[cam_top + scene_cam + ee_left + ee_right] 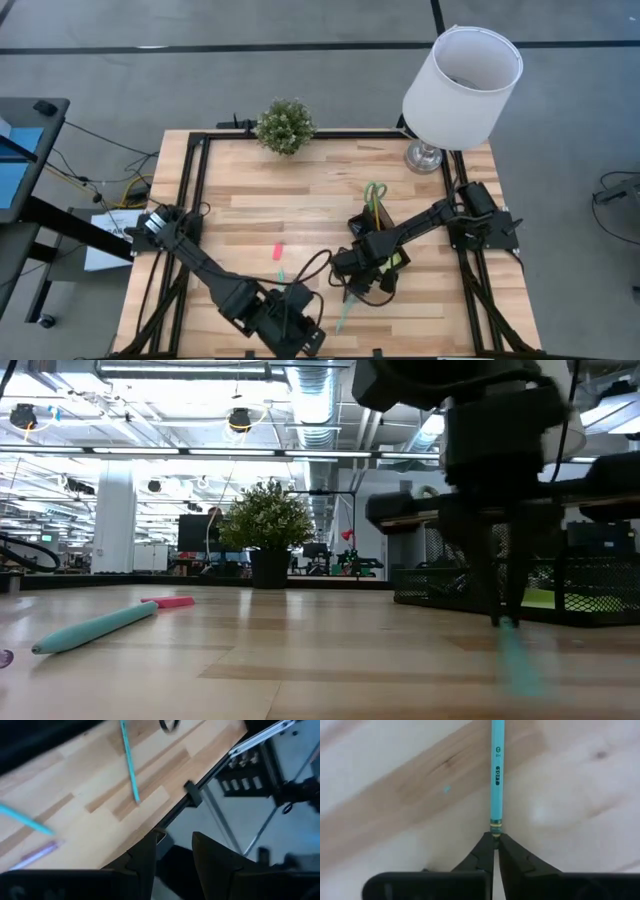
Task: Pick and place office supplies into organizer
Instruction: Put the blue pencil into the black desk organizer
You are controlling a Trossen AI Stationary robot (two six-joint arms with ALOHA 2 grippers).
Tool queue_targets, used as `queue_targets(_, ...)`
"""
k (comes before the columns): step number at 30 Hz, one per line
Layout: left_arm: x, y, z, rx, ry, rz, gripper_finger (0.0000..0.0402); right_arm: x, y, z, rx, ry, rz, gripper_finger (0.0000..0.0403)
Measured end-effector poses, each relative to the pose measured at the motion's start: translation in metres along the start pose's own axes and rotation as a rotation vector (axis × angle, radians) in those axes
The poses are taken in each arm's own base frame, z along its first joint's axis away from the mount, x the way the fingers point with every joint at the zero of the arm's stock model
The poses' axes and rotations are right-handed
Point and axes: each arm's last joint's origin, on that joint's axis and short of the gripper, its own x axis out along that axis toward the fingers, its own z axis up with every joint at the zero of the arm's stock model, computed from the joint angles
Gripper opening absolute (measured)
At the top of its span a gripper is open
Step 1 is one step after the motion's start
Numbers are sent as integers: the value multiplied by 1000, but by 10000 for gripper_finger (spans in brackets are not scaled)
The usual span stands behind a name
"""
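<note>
A teal pencil [345,310] lies near the table's front edge, and my right gripper [355,286] is shut on its end. Behind that gripper stands the black mesh organizer [372,238], holding green-handled scissors [375,193] and a lime-green pad [397,262]. A pink eraser [278,250] and a teal pen [95,628] lie flat on the wood at mid-table. My left gripper [175,855] hangs open over the table's front edge with nothing between its fingers. A purple pen [35,855] lies close by it. My right gripper pinches the teal pencil at its metal-banded end [495,825], between the very tips of its two fingers [482,851]. The fingers come from above, pointing steeply down. The pencil's shaft [497,770] lies flat on the wood and runs straight away from the fingertips.
A small potted plant [285,125] stands at the table's far edge, and a white-shaded lamp [460,85] at the far right corner. A black frame rail [200,785] runs along the table's edges. Bare wood lies between the eraser and the plant.
</note>
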Motion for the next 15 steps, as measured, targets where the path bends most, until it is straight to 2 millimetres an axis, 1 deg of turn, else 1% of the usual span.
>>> queue_targets(2,1,5,-5,23,5,53,116,-2,-9,-7,126,-33,15,4)
queue_targets(5,4,15,-10,57,6,149,116,-4,-23,-18,312,-135,75,6)
queue_targets(7,4,19,-10,71,4,192,116,-5,-31,-21,395,-202,99,6)
queue_targets(9,3,22,-9,99,-12,224,116,-7,-36,-22,439,-227,86,3)
queue_targets(11,3,25,-7,165,-45,262,118,-8,-38,-21,448,-227,71,2)
queue_targets(13,6,27,-3,229,-84,288,124,-10,-40,-20,447,-225,58,2)
queue_targets(15,10,28,3,277,-86,309,132,-12,-40,-17,444,-221,44,2)
